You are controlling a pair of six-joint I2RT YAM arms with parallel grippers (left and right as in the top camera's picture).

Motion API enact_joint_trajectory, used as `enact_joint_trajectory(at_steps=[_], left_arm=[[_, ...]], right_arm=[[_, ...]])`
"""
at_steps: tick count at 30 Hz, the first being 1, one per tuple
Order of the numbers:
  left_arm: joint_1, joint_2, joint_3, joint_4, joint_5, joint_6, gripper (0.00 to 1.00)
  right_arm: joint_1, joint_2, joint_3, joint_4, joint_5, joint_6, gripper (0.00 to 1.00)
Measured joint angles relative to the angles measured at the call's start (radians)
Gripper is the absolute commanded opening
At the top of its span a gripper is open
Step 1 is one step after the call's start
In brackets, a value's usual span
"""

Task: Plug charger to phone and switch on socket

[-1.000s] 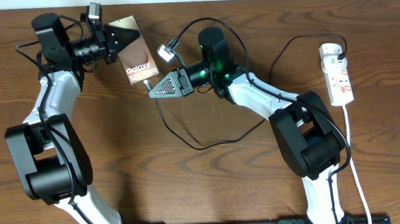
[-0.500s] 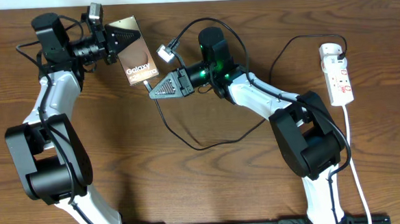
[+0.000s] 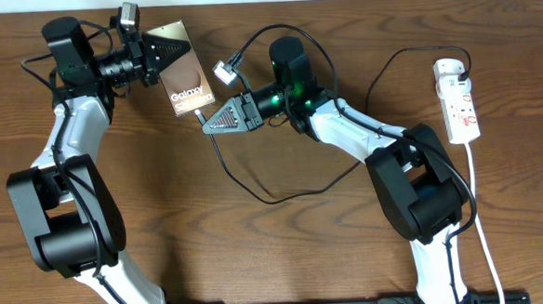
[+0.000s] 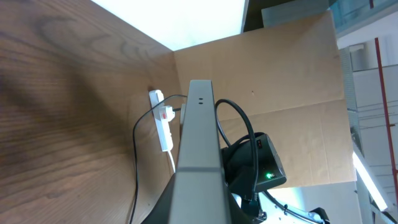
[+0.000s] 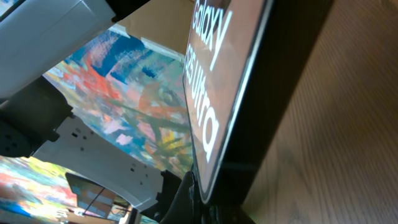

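Observation:
My left gripper (image 3: pixel 161 57) is shut on the top end of the bronze-brown phone (image 3: pixel 181 68) and holds it above the table at the back left. In the left wrist view the phone's thin edge (image 4: pixel 199 143) runs straight out between the jaws. My right gripper (image 3: pixel 206 120) is shut with its tip right at the phone's lower end. The charger's black cable (image 3: pixel 255 195) leads into that tip. In the right wrist view the phone (image 5: pixel 214 74) fills the middle of the frame and the plug tip is hidden. The white socket (image 3: pixel 458 100) lies at the far right.
The charger cable loops across the table's middle, then runs right and up to the socket. A white cord (image 3: pixel 481 215) trails from the socket toward the front edge. The left wrist view also shows the socket (image 4: pixel 163 121) and a brown cardboard wall (image 4: pixel 280 68) behind the table.

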Motion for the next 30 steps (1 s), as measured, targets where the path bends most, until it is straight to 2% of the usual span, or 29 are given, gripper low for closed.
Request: enact_joint_trajectory(at_steps=[22,30], left_arm=[[0.001,0.0,0.0,0.014,-0.021,0.0,0.07],[0.002,0.0,0.0,0.019,-0.031,-0.001,0.07]], right_arm=[[0.0,0.0,0.0,0.001,0.028,0.061,0.01],[0.0,0.0,-0.001,0.051,0.039,0.106,0.01]])
